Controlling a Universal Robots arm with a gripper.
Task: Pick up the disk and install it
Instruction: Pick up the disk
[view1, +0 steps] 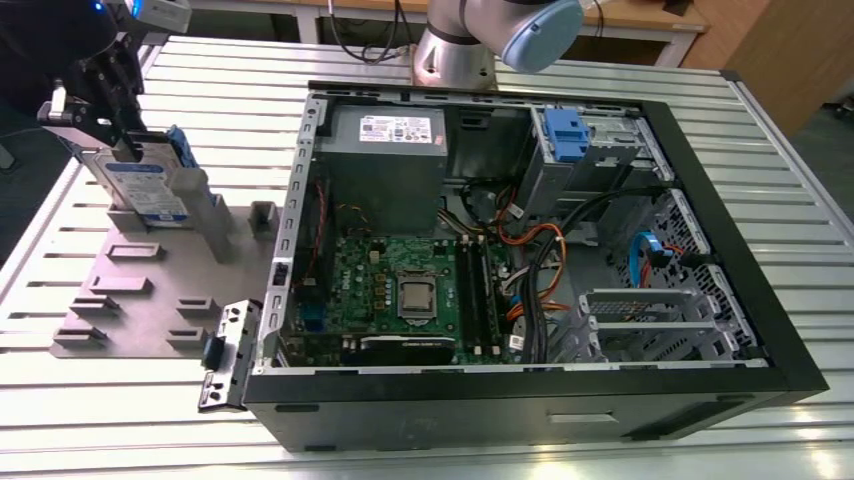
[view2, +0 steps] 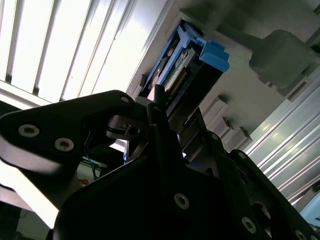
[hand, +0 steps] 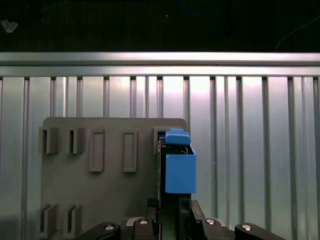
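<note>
Disk (view1: 144, 188) stands on edge at the exterior view's far left, over the grey fixture plate (view1: 134, 300), with its white-and-blue label facing the camera. My gripper (view1: 127, 150) sits on its upper edge. My jaws pinch it, one on each flat face. Its lower edge is down among the plate's raised holders, and I cannot tell whether it rests in a slot or hangs just clear of it.

In the first wrist view I look straight down along the disk (hand: 180, 172). Its blue tab (hand: 177, 136) is at the end away from my gripper (hand: 170, 214), and the plate (hand: 100, 195) with its rows of slots spreads to one side. In the second wrist view the disk (view2: 177, 70) runs away from my gripper (view2: 157, 102), and the tab (view2: 215, 54) juts out at its far end.

The slatted metal table (view1: 134, 430) carries the plate. Just beside the plate, toward the exterior view's right, lies the open case (view1: 787, 330). Inside it are the board (view1: 400, 290), the grey supply box (view1: 387, 130) and, well apart from the disk, the cage (view1: 627, 150) with its blue latch (view1: 567, 135).
</note>
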